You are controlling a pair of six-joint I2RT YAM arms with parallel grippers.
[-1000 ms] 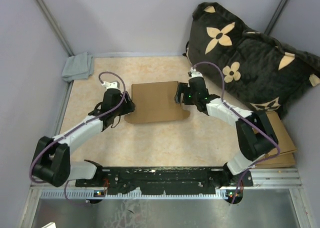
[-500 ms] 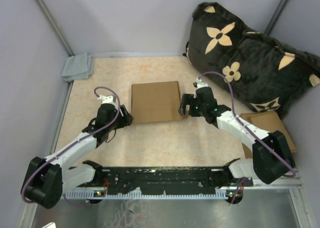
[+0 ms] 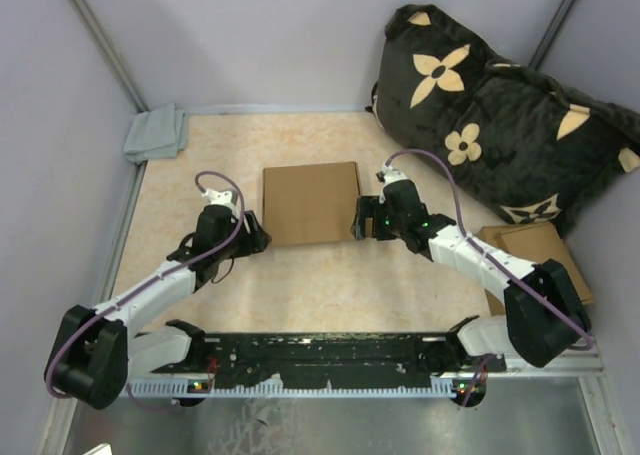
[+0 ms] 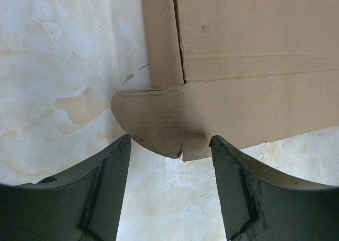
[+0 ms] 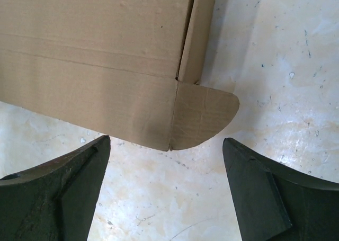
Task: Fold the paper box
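The paper box (image 3: 312,203) is plain brown cardboard, folded into a shallow closed rectangle in the middle of the table. Its front flap points toward me, with a rounded ear at each near corner. My left gripper (image 3: 250,237) is open and empty at the near-left corner. In the left wrist view the left ear (image 4: 151,122) lies just ahead of that gripper (image 4: 169,161), not touching. My right gripper (image 3: 362,220) is open and empty at the near-right corner. In the right wrist view the right ear (image 5: 204,116) lies just ahead of that gripper (image 5: 167,159).
A black pillow with tan flowers (image 3: 500,105) fills the back right. A stack of flat brown cardboard pieces (image 3: 545,260) lies at the right edge, behind the right arm. A grey cloth (image 3: 157,132) sits in the back-left corner. Walls close in the table.
Both grippers left the box's sides and drew back to its near corners. The front flap, spread flat with its ears out a second ago, now shows much less from above.
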